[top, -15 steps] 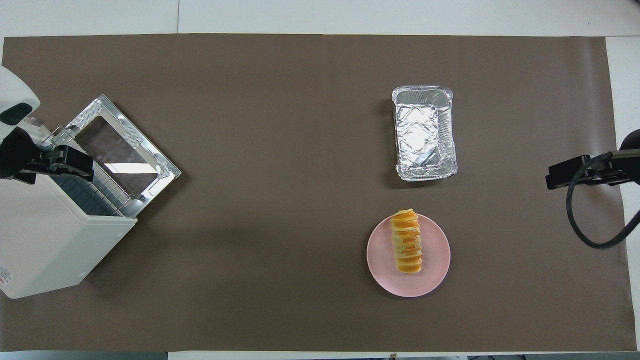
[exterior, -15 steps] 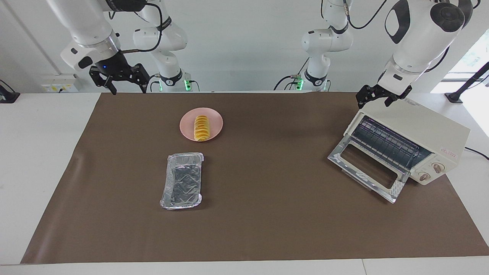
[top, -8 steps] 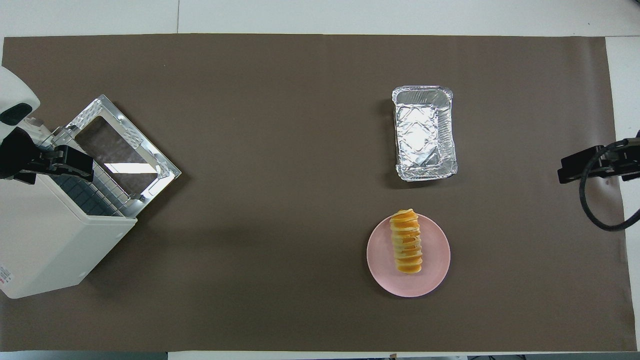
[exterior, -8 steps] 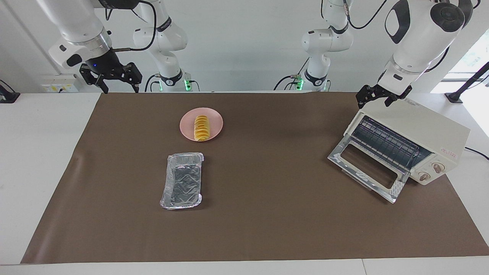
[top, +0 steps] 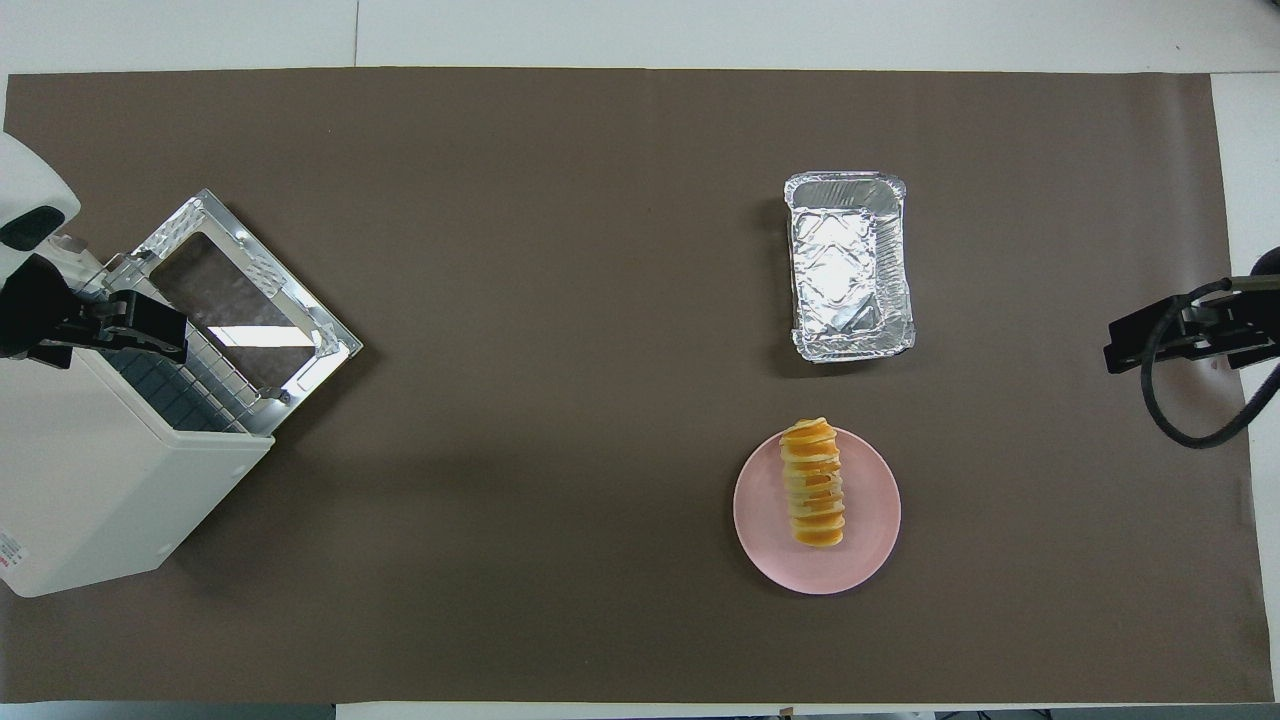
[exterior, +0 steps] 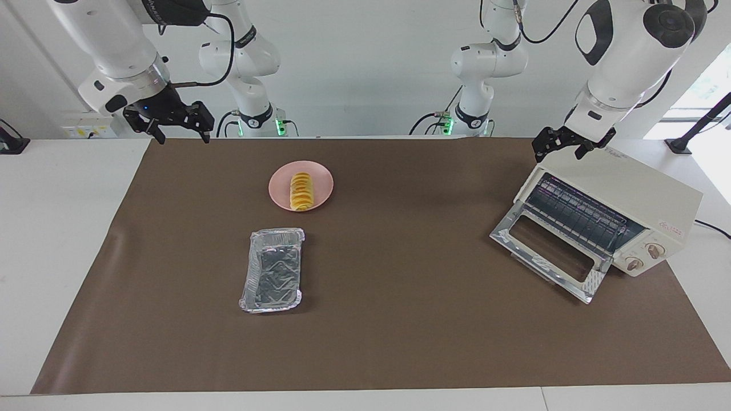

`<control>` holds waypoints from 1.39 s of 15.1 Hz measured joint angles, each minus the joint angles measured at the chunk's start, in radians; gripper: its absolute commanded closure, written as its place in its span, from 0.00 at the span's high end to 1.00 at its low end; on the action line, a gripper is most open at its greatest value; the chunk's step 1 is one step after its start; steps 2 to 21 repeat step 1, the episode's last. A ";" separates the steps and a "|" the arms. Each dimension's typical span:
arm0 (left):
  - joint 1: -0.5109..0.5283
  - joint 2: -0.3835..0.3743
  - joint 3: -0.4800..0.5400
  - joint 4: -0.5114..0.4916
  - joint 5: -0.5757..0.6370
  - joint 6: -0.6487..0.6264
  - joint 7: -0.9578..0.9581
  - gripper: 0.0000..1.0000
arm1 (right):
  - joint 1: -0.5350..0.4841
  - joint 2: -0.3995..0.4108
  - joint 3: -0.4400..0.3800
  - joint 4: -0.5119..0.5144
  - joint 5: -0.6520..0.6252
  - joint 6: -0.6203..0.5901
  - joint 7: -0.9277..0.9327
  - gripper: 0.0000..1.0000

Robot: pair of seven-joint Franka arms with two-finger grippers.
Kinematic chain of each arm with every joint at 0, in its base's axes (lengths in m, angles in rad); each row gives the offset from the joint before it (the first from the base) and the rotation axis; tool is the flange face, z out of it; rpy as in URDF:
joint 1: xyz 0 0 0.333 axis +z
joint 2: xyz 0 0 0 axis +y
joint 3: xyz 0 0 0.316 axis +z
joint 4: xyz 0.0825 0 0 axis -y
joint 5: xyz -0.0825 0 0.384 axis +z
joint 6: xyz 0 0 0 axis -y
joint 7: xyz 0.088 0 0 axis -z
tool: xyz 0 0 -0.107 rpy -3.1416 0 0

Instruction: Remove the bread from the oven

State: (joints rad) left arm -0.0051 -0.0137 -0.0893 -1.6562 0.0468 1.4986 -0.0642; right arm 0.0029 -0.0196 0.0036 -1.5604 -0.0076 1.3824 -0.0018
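The bread (exterior: 301, 191) lies on a round pink plate (exterior: 280, 193) on the brown mat, toward the right arm's end; it also shows in the overhead view (top: 812, 484). The cream-white oven (exterior: 651, 191) stands at the left arm's end with its glass door (exterior: 548, 251) dropped open and its wire rack bare. It also shows in the overhead view (top: 90, 500). My left gripper (exterior: 562, 151) hangs open and empty over the oven's top edge. My right gripper (exterior: 181, 136) is open and empty, raised over the mat's edge at the right arm's end.
An empty crinkled foil tray (exterior: 272, 269) lies farther from the robots than the plate; it also shows in the overhead view (top: 848, 265). The brown mat (exterior: 400, 319) covers most of the white table.
My right gripper drew a little toward the right arm's end of the table, then came slightly back. The left arm, bread, plate, tray and oven have not moved.
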 measured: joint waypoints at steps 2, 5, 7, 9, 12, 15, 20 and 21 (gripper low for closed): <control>0.000 0.000 0.000 0.000 0.000 0.000 0.000 1.00 | 0.000 0.000 0.000 0.000 0.000 0.000 0.000 1.00; 0.000 0.000 0.000 0.000 0.000 0.000 0.000 1.00 | 0.000 0.000 0.000 0.000 0.000 0.000 0.000 1.00; 0.000 0.000 0.000 0.000 0.000 0.000 0.000 1.00 | 0.000 0.000 0.000 0.000 0.000 0.000 0.000 1.00; 0.000 0.000 0.000 0.000 0.000 0.000 0.000 1.00 | 0.000 0.000 0.000 0.000 0.000 0.000 0.000 1.00; 0.000 0.000 0.000 0.000 0.000 0.000 0.000 1.00 | 0.000 0.000 0.000 0.000 0.000 0.000 0.000 1.00; 0.000 0.000 0.000 0.000 0.000 0.000 0.000 1.00 | 0.000 0.000 0.000 0.000 0.000 0.000 0.000 1.00; 0.000 0.000 0.000 0.000 0.000 0.000 0.000 1.00 | 0.000 0.000 0.000 0.000 0.000 0.000 0.000 1.00; 0.000 0.000 0.000 0.000 0.000 0.000 0.000 1.00 | 0.000 0.000 0.000 0.000 0.000 0.000 0.000 1.00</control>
